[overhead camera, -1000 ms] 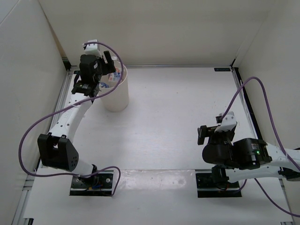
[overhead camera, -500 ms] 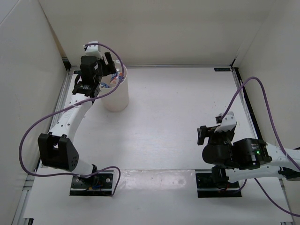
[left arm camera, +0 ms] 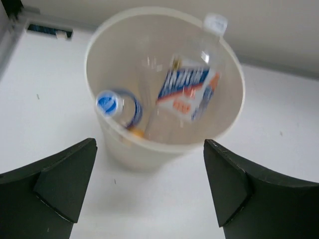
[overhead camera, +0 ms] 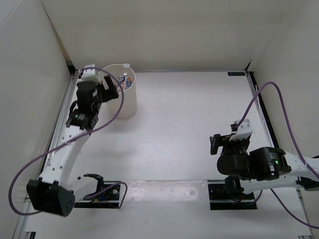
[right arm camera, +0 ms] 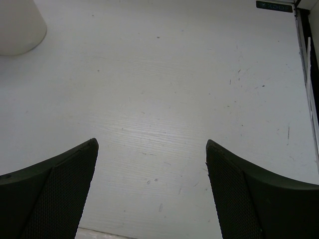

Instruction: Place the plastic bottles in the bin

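The cream-white bin (overhead camera: 127, 103) stands at the far left of the table. Inside it lie the plastic bottles: one with a white-blue-red label (left arm camera: 187, 89) leans with its white cap (left arm camera: 215, 23) over the rim, a blue-capped one (left arm camera: 115, 104) stands at the left, a plain clear one (left arm camera: 149, 74) shows faintly between them, and a bit of orange (left arm camera: 135, 132) peeks out low down. My left gripper (overhead camera: 110, 88) hovers open and empty just near-left of the bin (left arm camera: 149, 154). My right gripper (overhead camera: 224, 140) is open and empty over bare table at the near right.
White walls close in the table on the left, back and right. A black rail (overhead camera: 261, 107) runs along the right edge. Purple cables (overhead camera: 279, 99) loop from both arms. The right wrist view shows the bin's base (right arm camera: 17, 27) at its far left corner.
My left gripper opened fully and drew back toward the near left from above the bin. The labelled bottle it held now rests inside the bin. The right arm stayed still.
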